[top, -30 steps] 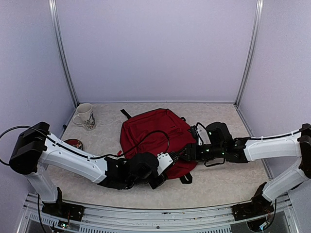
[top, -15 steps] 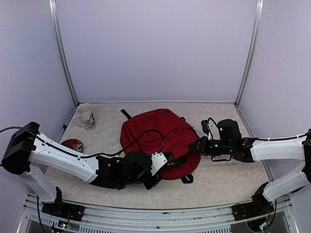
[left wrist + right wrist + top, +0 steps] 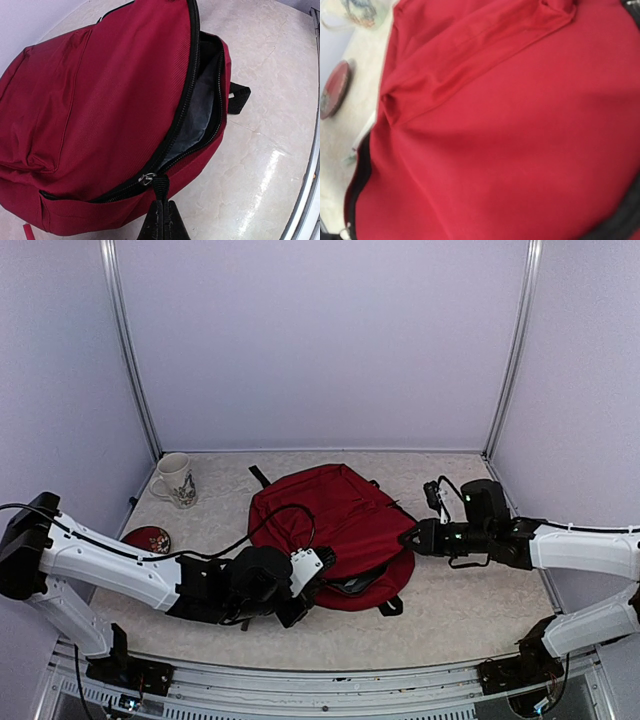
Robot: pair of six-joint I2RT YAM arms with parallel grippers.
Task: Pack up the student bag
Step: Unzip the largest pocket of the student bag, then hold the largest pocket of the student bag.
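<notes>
Gripping black zipper pull [image 3: 161, 186] with left tool [image 3: 160, 224] at six o'clock of large dark-red fabric backpack [image 3: 90, 100]; no telling opening of right tool [image 3: 406, 538].

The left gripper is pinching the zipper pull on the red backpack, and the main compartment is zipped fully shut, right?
Not shut. The left gripper does pinch the zipper pull on the red backpack, but the main compartment is partly unzipped; the left wrist view shows grey lining through the gap.
</notes>
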